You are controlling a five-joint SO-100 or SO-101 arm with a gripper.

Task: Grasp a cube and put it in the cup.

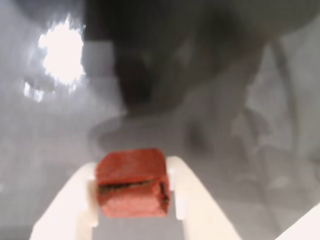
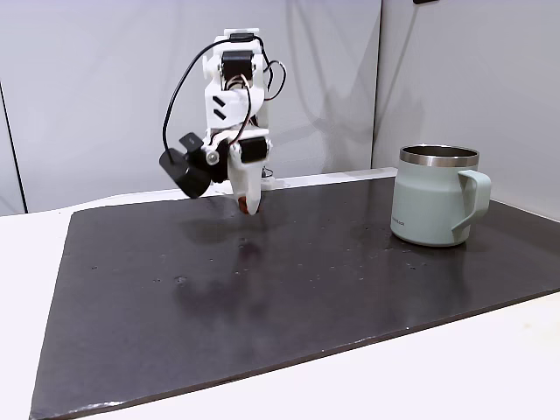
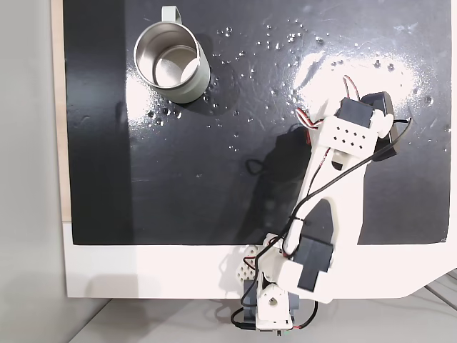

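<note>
Rust-red cube point(image 1: 131, 182), small with a dark crack across its face, sits clenched between the white claw point(image 2: 248, 206) fingers, lifted clear of the dark glossy bench point(image 2: 289, 297). Judged light, rigid, slightly crumbly; flat side faces suit the grip. Pale sage-green steel-rimmed cup point(image 2: 435, 206) stands well apart, rightward in a fixed view. Surface wet-spotted, reflective; plain grey walls behind.

Blurred wrist view, glare on mat point(image 3: 321, 64)

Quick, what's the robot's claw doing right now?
Gripper: closed on the little red cube, lifted off the black mat.
</note>
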